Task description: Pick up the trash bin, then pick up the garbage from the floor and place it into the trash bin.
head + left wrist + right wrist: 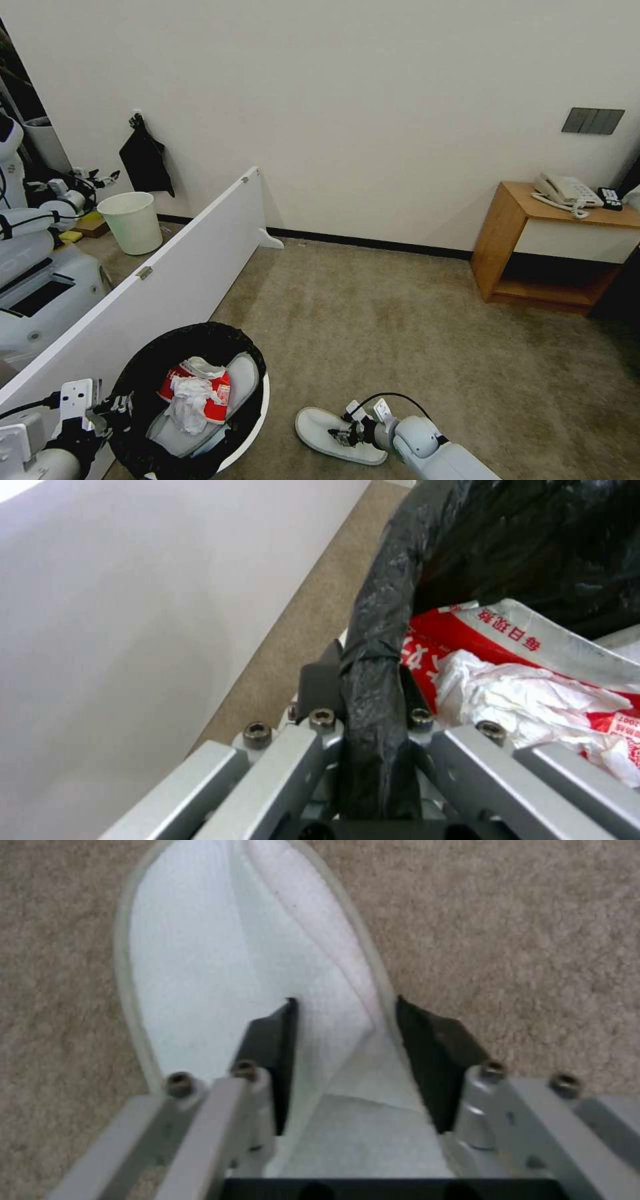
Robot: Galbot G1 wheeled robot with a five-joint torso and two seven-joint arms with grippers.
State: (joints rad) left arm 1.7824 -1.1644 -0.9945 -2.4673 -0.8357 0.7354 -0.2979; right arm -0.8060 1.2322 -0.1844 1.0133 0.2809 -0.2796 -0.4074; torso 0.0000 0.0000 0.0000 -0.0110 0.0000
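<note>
The trash bin [200, 331], white with a black bag over its rim, is at the lower left. My left gripper [110, 405] is shut on the bagged rim [387, 595]; the left wrist view shows both fingers of the left gripper [370, 665] pinching it. Inside lie a red-white packet [219, 400], white tissue [190, 403] and a white slipper [243, 375]. Another white slipper [323, 432] lies flat on the carpet beside the bin. My right gripper [347, 433] is down on it, open, its fingers astride the slipper's [200, 965] folded upper edge.
A white partition board [167, 280] runs along the left, close to the bin. Behind it stand an unlined pale bin [133, 223] and another robot [33, 267]. A wooden side table [507, 247] with a phone is at the far right. Open carpet [400, 320] lies ahead.
</note>
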